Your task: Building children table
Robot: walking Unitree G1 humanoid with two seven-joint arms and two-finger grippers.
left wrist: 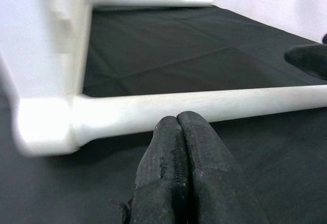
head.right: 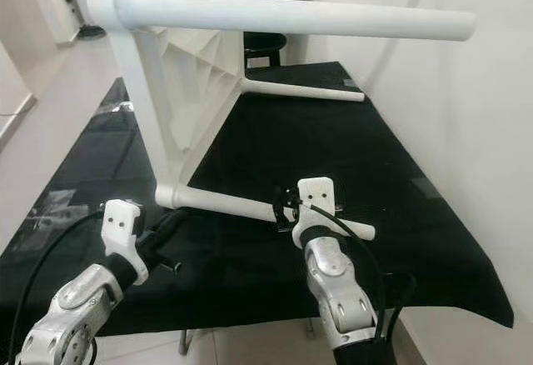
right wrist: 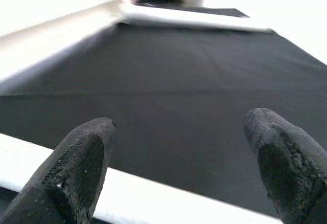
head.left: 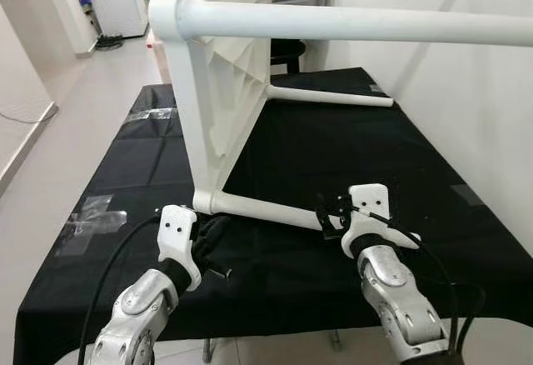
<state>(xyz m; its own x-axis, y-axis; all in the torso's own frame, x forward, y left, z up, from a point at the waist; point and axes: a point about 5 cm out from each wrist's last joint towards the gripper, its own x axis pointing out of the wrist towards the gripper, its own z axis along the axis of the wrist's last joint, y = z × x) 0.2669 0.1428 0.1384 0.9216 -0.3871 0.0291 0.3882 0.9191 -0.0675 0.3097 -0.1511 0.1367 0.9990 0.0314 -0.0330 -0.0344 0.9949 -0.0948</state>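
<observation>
Right gripper [right wrist: 181, 168] spreads wide over a smooth round white leg [left wrist: 204, 104] of the tipped plastic table [head.left: 221, 73] on the black-clothed surface [head.left: 333, 132]; left gripper [left wrist: 179, 147] pinched closed just before it.

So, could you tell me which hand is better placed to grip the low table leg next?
The right hand: it is open, its fingers astride the low leg. The left hand is shut, just short of it.
</observation>
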